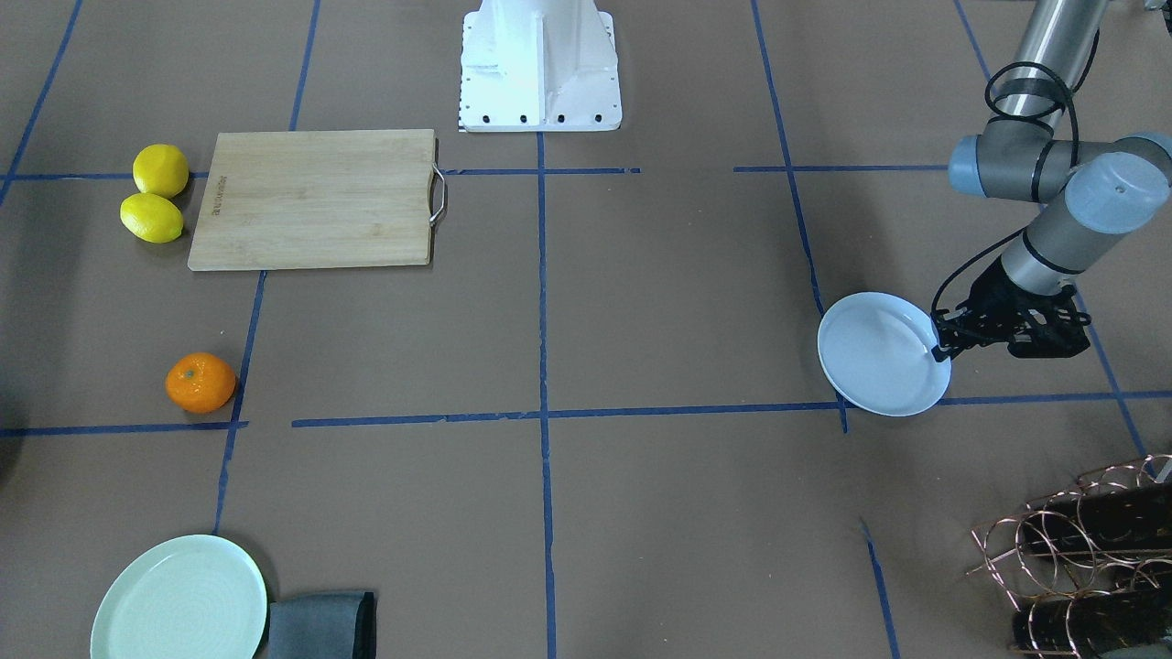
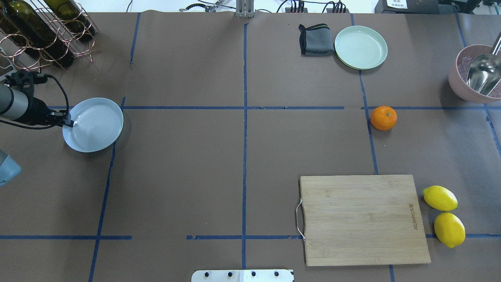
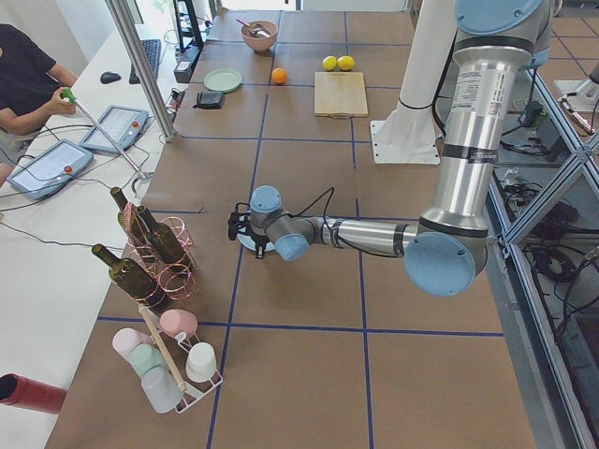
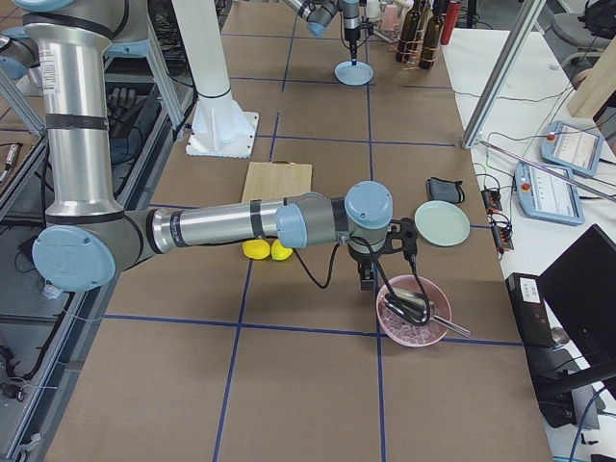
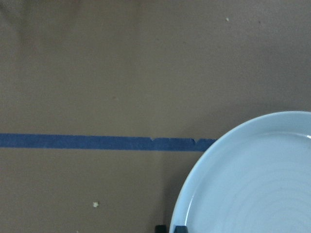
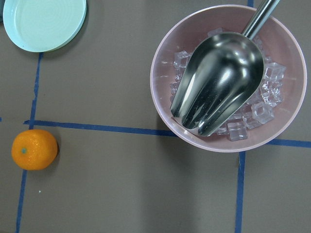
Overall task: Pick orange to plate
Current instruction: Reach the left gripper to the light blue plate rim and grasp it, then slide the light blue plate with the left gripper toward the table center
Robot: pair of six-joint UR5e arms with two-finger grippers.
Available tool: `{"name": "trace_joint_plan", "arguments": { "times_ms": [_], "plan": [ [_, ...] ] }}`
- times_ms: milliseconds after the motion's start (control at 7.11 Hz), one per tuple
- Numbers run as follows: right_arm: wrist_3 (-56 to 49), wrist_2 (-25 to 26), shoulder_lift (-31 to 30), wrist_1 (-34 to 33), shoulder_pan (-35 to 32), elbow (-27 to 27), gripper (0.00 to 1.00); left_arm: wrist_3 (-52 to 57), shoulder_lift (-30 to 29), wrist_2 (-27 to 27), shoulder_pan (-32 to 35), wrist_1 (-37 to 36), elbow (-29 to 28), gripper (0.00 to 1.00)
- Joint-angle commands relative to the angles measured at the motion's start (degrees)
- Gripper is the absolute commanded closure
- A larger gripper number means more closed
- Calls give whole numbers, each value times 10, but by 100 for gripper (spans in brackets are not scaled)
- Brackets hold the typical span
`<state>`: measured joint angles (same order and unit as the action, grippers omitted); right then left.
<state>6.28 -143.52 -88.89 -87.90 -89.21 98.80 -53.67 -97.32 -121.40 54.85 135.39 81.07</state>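
Note:
The orange [image 1: 200, 383] [image 2: 383, 118] lies alone on the brown table, far from the plate and beside a blue tape line. It also shows at the left in the right wrist view [image 6: 34, 149]. The pale bluish-white plate [image 1: 879, 357] [image 2: 96, 125] [image 5: 252, 184] is at the opposite end of the table. My left gripper [image 1: 943, 348] [image 2: 71, 123] is closing on its rim. My right gripper [image 4: 369, 281] hangs above the table between the orange and a pink bowl. It shows only in the exterior right view, and it is open.
A wooden cutting board [image 2: 362, 219] lies near the robot's base, with two lemons [image 2: 440, 198] beside it. A mint-green plate [image 2: 361, 47] and a grey cloth [image 2: 316, 39] are at the far edge. A pink bowl [image 2: 456, 78] holds ice and a metal scoop. A bottle rack [image 2: 43, 31] stands behind the left gripper.

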Motion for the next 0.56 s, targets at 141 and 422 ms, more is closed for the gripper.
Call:
{"name": "trace_joint_plan", "arguments": {
  "times_ms": [141,422],
  "plan": [
    [14,-1,8,0,0,0,0,1,6,-113,51,-9,34,100],
    [25,-1,13,0,7,1,0,0,-1,-193,112,-47,59,100]
  ]
}}
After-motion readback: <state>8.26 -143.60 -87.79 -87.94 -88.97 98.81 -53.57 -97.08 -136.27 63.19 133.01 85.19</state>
